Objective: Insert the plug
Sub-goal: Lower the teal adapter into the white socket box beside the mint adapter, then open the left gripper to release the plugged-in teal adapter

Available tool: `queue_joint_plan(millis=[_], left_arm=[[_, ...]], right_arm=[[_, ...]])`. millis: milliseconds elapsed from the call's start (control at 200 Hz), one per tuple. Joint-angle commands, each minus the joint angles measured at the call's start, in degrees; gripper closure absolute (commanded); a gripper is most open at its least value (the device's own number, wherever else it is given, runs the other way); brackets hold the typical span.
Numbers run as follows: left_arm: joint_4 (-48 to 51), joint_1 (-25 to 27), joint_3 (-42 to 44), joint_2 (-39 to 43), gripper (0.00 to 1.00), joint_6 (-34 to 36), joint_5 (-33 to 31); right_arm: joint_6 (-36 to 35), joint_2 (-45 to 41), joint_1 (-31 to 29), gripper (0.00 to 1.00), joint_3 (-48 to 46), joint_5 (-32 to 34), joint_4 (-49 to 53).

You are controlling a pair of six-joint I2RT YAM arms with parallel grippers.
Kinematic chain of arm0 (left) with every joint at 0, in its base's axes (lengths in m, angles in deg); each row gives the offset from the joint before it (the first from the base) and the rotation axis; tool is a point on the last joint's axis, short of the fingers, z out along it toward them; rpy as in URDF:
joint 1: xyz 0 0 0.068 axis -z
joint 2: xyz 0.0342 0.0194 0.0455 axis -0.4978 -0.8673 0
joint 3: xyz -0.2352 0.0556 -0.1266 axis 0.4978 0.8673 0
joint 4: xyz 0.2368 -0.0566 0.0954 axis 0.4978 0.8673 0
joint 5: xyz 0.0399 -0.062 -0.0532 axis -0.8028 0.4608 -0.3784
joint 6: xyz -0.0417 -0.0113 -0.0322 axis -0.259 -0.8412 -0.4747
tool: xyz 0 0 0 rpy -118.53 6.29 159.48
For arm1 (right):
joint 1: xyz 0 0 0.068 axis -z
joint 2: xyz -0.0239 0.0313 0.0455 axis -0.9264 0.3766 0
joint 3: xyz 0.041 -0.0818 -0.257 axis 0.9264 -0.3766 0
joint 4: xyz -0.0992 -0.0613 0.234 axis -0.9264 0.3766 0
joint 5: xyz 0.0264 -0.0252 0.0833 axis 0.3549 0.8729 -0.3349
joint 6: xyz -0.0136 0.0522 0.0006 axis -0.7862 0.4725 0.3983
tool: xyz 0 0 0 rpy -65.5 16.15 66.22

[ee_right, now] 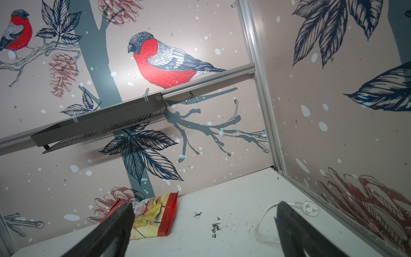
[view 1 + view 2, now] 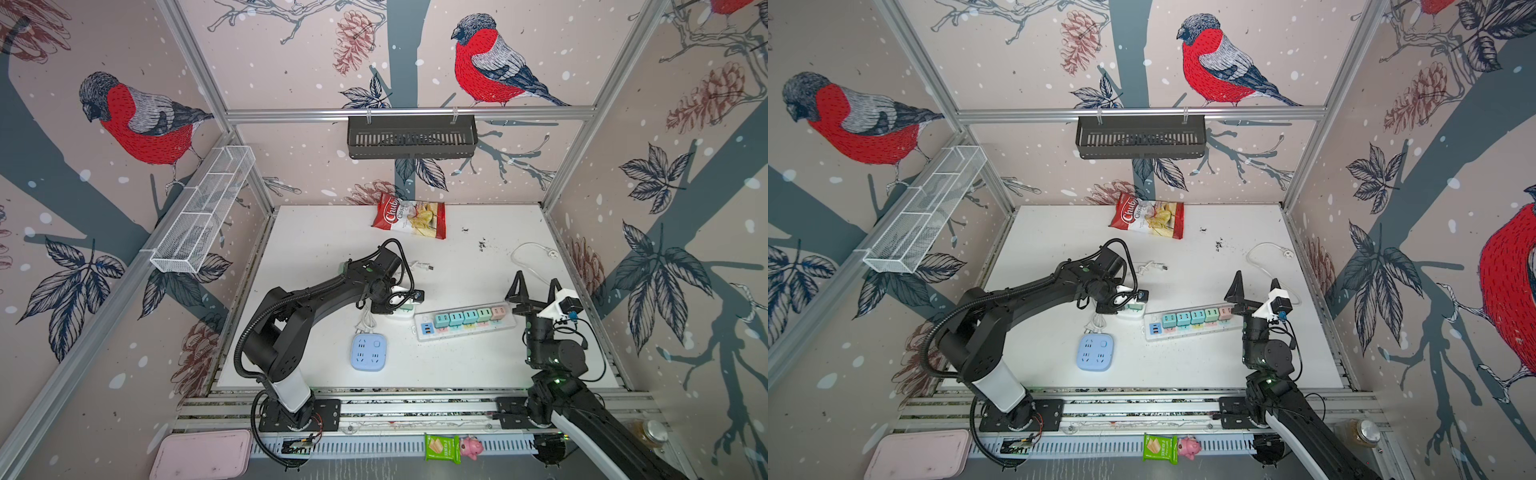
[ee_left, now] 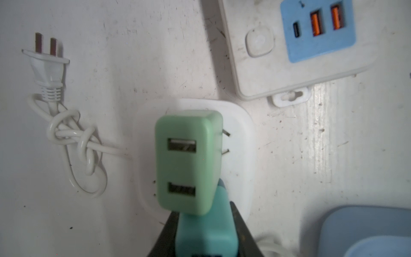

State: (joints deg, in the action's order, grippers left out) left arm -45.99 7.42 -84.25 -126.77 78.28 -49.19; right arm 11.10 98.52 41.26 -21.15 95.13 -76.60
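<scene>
Socket units: three. One long strip [image 2: 478, 331], one blue square block [image 2: 369, 352], one small white base [image 3: 242, 155].
Coloured adapters: six. A row of five [image 2: 469, 317] on the long strip, plus one green adapter [image 3: 189, 160].
Corded white plugs: two. One two-pin plug [image 3: 47, 60], one round plug [image 1: 310, 208].
Chip bag [image 2: 409, 220]: one.
Wall baskets: two. One wire basket [image 2: 203, 212], one black basket [image 2: 411, 137].

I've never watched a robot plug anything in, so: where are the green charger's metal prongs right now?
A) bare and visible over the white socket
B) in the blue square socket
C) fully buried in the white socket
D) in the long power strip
C: the left wrist view shows the green charger seated in the white socket with no prongs showing.
</scene>
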Motion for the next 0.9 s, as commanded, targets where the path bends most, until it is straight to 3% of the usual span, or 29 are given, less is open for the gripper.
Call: queue_joint_plan(millis=[0, 220, 415, 896], left_arm=[[5.8, -0.1, 0.3, -1.9, 1.00, 0.7, 2.4], [9.4, -0.1, -1.7, -4.1, 1.00, 1.0, 8.0], [10.3, -0.2, -1.9, -5.1, 1.00, 0.7, 8.7], [12.2, -2.9, -4.2, -8.7, 1.00, -4.8, 4.0]], right_arm=[[0.6, -0.2, 0.0, 0.00, -7.6, 0.0, -0.6], [0.9, -0.2, 0.2, 0.00, -7.6, 0.0, -0.6], [1.1, -0.1, 0.1, 0.00, -7.6, 0.1, -0.5], [1.9, -0.4, 0.2, 0.00, -7.5, 0.7, 0.0]])
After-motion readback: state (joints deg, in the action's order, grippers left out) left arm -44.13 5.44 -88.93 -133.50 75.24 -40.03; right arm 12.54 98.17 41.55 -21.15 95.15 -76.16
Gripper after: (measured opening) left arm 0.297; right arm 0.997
